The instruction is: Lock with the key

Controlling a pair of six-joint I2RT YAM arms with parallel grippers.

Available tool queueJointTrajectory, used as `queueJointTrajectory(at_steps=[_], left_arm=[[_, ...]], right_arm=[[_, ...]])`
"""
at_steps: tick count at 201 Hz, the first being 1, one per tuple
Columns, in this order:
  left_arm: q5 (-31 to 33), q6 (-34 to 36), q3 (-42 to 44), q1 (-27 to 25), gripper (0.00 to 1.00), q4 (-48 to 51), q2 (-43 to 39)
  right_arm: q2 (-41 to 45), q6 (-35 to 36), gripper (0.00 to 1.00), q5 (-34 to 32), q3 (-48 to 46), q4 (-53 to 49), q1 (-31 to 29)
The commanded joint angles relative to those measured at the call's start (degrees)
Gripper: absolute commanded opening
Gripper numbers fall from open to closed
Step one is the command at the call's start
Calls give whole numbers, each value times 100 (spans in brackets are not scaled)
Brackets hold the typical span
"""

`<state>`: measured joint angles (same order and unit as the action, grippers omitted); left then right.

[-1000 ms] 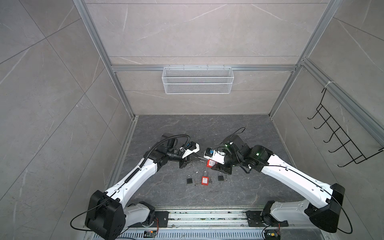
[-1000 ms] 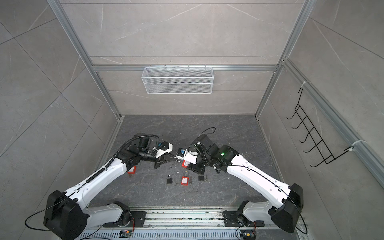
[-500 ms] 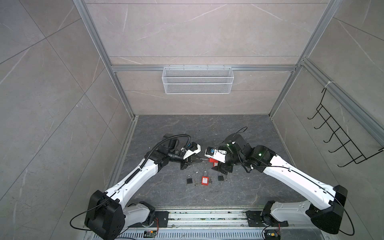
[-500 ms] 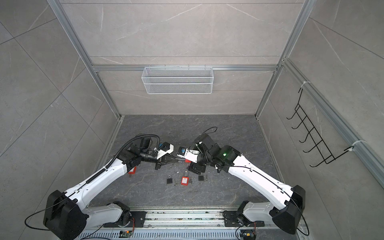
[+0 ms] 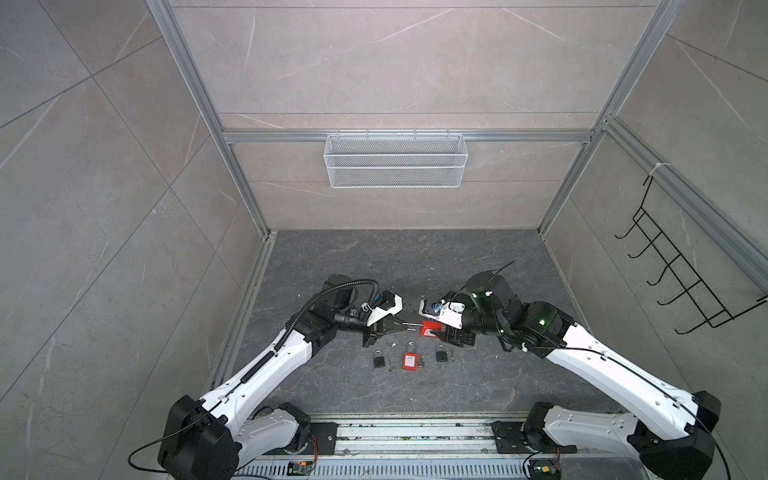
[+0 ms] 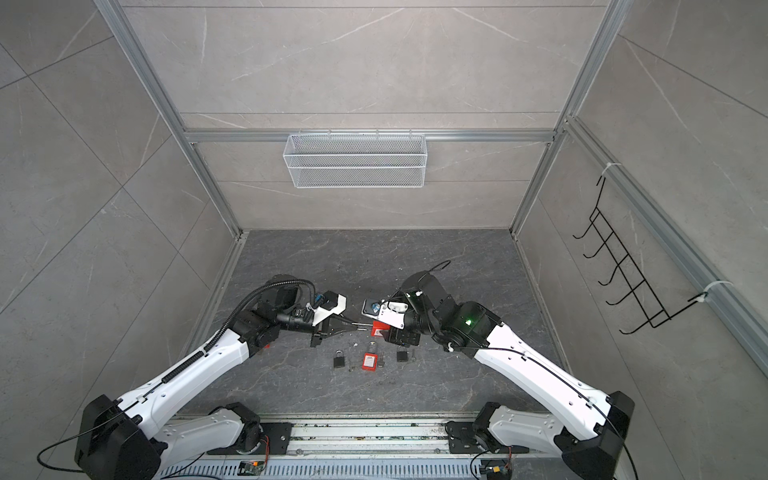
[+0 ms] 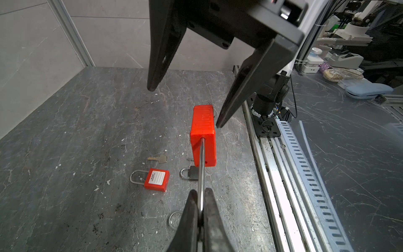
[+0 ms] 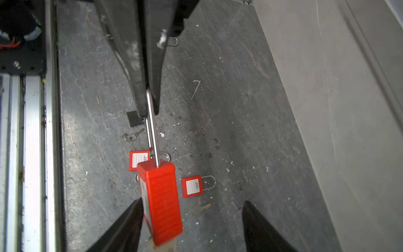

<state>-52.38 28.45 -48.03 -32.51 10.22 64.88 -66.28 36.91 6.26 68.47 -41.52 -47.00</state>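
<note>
Padlock (image 7: 204,135) of bright red plastic hung in the air above the grey tabletop (image 7: 76,131), between the two arms and near the middle in both top views. Its body was a ribbed rectangular block, and a long, thin silver shackle (image 7: 201,170) ran out of one end face, where a small dark hole also showed beside the entering leg. The left gripper (image 7: 201,200) had its jaws pinched tight on that shackle, well away from the body, so the padlock was carried by its loop alone. The right gripper (image 7: 185,107) faced it with jaws spread wide and nothing held. One tip stood just beside the red body, though whether it touched could not be told, and the other tip stood well apart. Below on the tabletop lay a smaller red lock (image 7: 157,180) with a white label, flat on its side. A pale key (image 7: 158,158) lay near it, and a black lock (image 7: 192,173) was just beside.
</note>
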Motion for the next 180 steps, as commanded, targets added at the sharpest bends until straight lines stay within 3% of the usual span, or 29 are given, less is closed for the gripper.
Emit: queueJointTrajectory(at_steps=[1,20,55,76,129,180], left_arm=[[-90,-109,-3,-32,0,-362,-221],[-71,-116,15,-49,0,-371,-256],[-69,-135,32,-87,0,-424,-318],[-74,-137,53,-130,0,-431,-342],[-3,-189,121,-211,0,-528,-398],[183,-186,219,-479,0,-679,-336]], right_arm=[[-148,250,57,325,214,-457,16],[-259,330,47,551,329,-696,16],[-444,308,43,653,511,-1014,33],[-529,300,32,730,597,-1111,51],[-770,298,20,1026,916,-1431,77],[-885,249,19,1620,1155,-1694,152]])
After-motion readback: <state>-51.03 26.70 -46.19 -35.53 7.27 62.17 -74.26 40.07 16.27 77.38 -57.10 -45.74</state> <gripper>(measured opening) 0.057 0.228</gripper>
